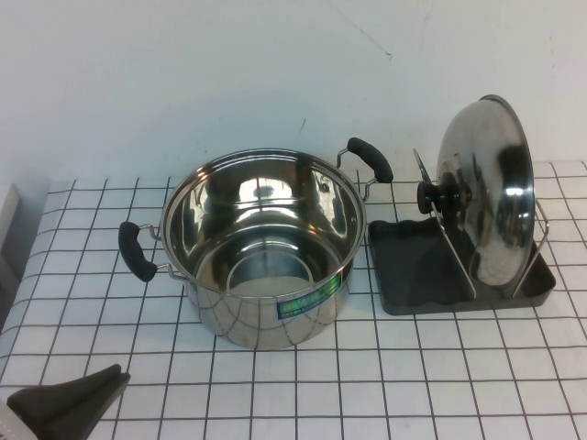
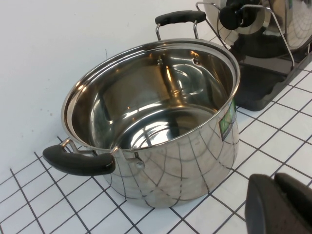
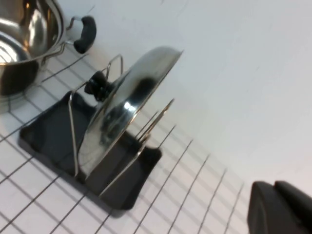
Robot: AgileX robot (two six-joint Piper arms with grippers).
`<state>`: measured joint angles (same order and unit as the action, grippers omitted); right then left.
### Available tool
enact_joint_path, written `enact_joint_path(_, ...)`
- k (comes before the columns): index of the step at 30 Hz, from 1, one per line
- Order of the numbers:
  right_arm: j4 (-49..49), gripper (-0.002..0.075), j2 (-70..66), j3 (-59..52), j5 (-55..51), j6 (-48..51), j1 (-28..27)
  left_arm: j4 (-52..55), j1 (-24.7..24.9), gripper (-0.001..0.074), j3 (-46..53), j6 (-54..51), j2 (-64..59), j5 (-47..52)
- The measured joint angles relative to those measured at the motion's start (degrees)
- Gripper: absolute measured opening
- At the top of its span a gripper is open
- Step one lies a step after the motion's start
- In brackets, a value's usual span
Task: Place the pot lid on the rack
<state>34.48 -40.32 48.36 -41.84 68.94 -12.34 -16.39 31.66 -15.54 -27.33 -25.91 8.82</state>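
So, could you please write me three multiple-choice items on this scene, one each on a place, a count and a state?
1. Where is the round shiny steel pot lid with the black knob?
A. On the pot
B. Standing on edge in the dark grey plastic rack with wire loops
C. Flat on the table

2. How many black handles does the deep steel pot have?
A. One
B. Two
C. Three

3. What is inside the pot?
A. Nothing
B. The lid
C. A gripper

Answers:
1. B: the lid leans upright between the wire loops.
2. B: one handle shows on each side.
3. A: its bare shiny bottom is visible.

The left gripper sits low at the table's near left edge; the right gripper shows only in its wrist view, apart from the rack.
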Motion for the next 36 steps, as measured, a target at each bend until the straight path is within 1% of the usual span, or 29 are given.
enact_joint_path(3, 4.40, 0.0003, 6.82, -5.64, 2.92, 5.35, 0.00, 0.00, 0.00, -0.0002, 0.00, 0.09, 0.00, 0.00)
enact_joint_path(7, 14.98, 0.0002, 13.62, -13.71, 4.72, 13.86, 0.00, 0.00, 0.00, -0.0002, 0.00, 0.09, 0.00, 0.00)
enact_joint_path(11, 22.92, 0.0001, 16.50, -19.87, 5.06, 20.47, 0.00, 0.00, 0.00, -0.0002, 0.00, 1.30, 0.00, 0.00)
enact_joint_path(13, 24.72, 0.0001, 16.71, -21.83, 5.19, 21.78, 0.00, 0.00, 0.00, -0.0002, 0.12, 2.85, 0.00, 0.00)
enact_joint_path(19, 26.21, 0.0001, 16.75, -25.52, 5.71, 22.14, 0.00, -4.40, 0.00, -0.0002, 0.34, 6.50, 0.00, 0.00)
enact_joint_path(27, 26.43, 0.0000, 16.75, -25.88, 3.24, 21.98, 0.00, -6.96, 0.00, -0.0002, 0.48, 6.84, 0.00, 0.00)
enact_joint_path(36, 26.65, 0.0000, 16.75, -25.88, -8.20, 21.98, 0.00, -7.50, 0.00, -0.0002, 0.48, 6.84, 0.00, 0.00)
